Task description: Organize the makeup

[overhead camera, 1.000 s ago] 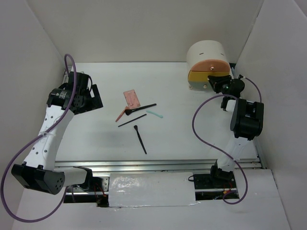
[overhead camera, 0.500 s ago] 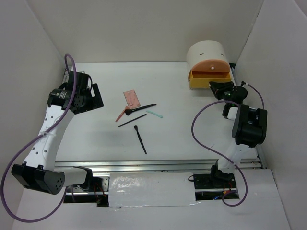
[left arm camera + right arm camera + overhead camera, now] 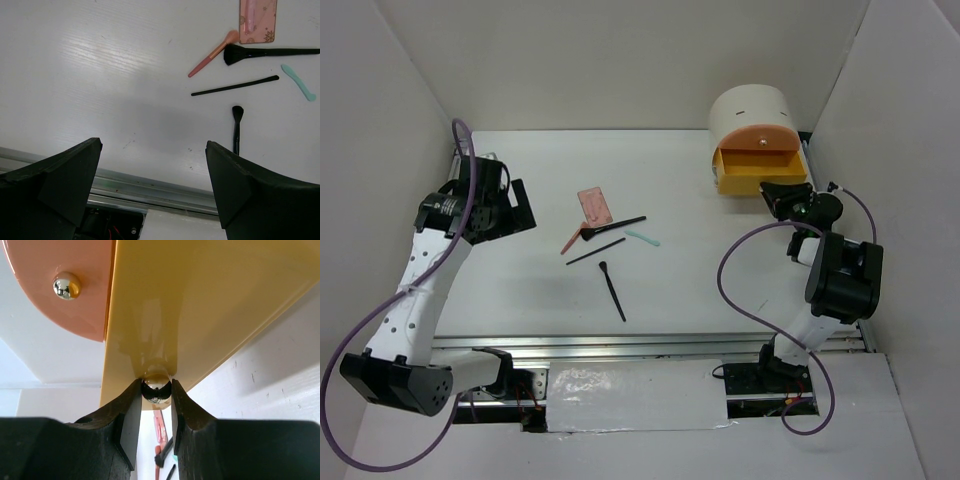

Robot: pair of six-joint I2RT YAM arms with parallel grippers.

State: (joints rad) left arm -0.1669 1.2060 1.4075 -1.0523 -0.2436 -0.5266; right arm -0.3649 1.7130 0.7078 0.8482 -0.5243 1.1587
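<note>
Inside right claw [image 3: 156,396], drawer knob [image 3: 156,385]

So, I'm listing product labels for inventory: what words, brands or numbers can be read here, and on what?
No text is readable anywhere.
pink palette: only small gold ornaments, no legible letters.
black brushes, mint-green stick, drawer unit: no print visible.
</note>
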